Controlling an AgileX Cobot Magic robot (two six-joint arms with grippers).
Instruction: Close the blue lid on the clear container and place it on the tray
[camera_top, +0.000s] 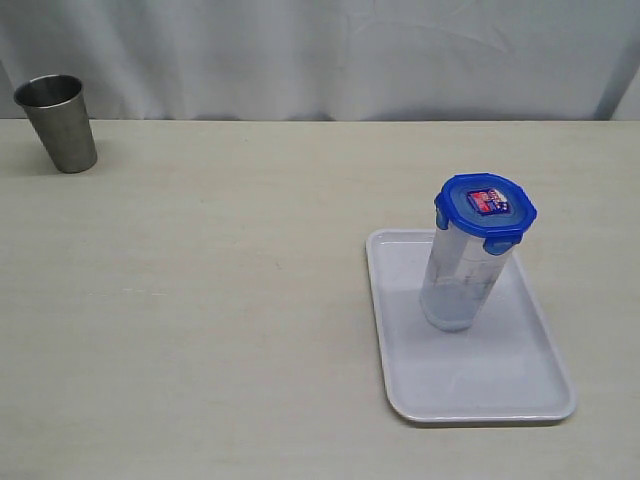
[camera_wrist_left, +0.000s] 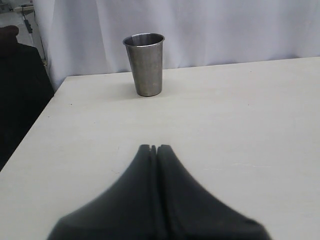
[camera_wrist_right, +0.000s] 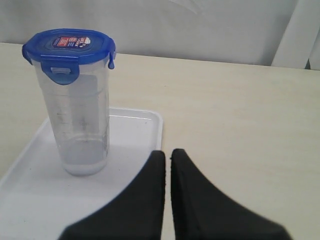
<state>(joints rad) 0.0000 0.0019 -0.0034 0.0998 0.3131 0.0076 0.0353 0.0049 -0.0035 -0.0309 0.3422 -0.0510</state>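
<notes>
A steel cup (camera_top: 57, 122) stands upright on the pale table (camera_top: 220, 300), near a white curtain (camera_top: 320, 50).

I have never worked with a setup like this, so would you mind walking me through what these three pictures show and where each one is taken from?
This is a two-armed robot working at a pale table. The wide picture comes from a fixed camera looking over the table; neither arm shows in it. The other two come from cameras mounted on the arms' wrists, so each looks along its own jaws, the dark wedge at the bottom.

On the table lies a white tray. The clear container stands upright on it, with the blue lid on top. A steel cup stands apart in the far left corner.

The left gripper faces the cup and the right gripper faces the container. Both sets of jaws are shut and hold nothing.
</notes>
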